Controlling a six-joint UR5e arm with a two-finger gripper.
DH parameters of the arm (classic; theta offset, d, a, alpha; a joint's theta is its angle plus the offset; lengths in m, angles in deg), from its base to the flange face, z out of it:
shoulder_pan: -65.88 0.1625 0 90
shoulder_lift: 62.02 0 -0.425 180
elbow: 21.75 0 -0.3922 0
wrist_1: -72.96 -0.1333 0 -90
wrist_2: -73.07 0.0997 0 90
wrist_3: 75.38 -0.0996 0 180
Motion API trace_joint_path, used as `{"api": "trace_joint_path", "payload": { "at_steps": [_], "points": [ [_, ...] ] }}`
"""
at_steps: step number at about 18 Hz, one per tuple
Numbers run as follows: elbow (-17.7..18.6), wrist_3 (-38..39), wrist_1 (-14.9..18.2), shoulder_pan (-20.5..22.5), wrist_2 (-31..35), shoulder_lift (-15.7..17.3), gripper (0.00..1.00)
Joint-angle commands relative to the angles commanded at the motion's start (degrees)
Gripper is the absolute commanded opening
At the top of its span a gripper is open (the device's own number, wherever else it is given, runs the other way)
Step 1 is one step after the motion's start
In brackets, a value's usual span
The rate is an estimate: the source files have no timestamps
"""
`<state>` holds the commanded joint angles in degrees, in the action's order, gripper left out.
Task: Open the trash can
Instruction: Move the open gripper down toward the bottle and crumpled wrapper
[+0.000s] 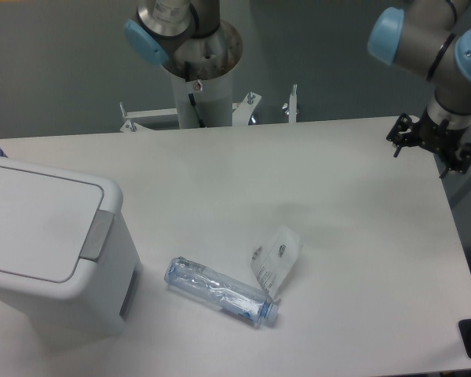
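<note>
The hand (pixel 432 141) hangs at the far right edge of the bench (pixel 330 196), up near the back corner, holding nothing. It is small and dark in this view, and I cannot tell whether its fingers stand wide or narrow.

The trash can (pixel 51 251) sits well apart from the hand, clear across the bench at the front left, with its flat lid down. The grey push tab (pixel 98 234) is on the rim of the side that faces the hand, so the step in hand looks like the approach. To do it well, I would carry the hand across above the bench, come down over the tab rather than the lid, and press straight down on it — a sideways shove would likely slide the light bin instead of releasing the lid.

Between the hand and the can, nearer the can, lies a crushed clear bottle (pixel 220 290), with a loose label (pixel 276 258) touching it near the cap end. Both lie low — a path kept high should clear them.
</note>
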<state>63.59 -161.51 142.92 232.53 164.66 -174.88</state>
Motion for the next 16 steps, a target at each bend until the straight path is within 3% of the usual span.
{"api": "trace_joint_path", "payload": {
  "at_steps": [7,9,12,16],
  "points": [
    [1.31,0.44,-0.88,-1.67,-1.05,0.44,1.0],
    [4.2,2.54,-3.06,-1.76,-4.03,0.88,1.0],
    [10.62,7.37,-11.31,-1.93,-5.62,2.63,1.0],
    [11.34,13.95,-11.78,-4.04,-10.26,3.69,1.0]
  ]
}}
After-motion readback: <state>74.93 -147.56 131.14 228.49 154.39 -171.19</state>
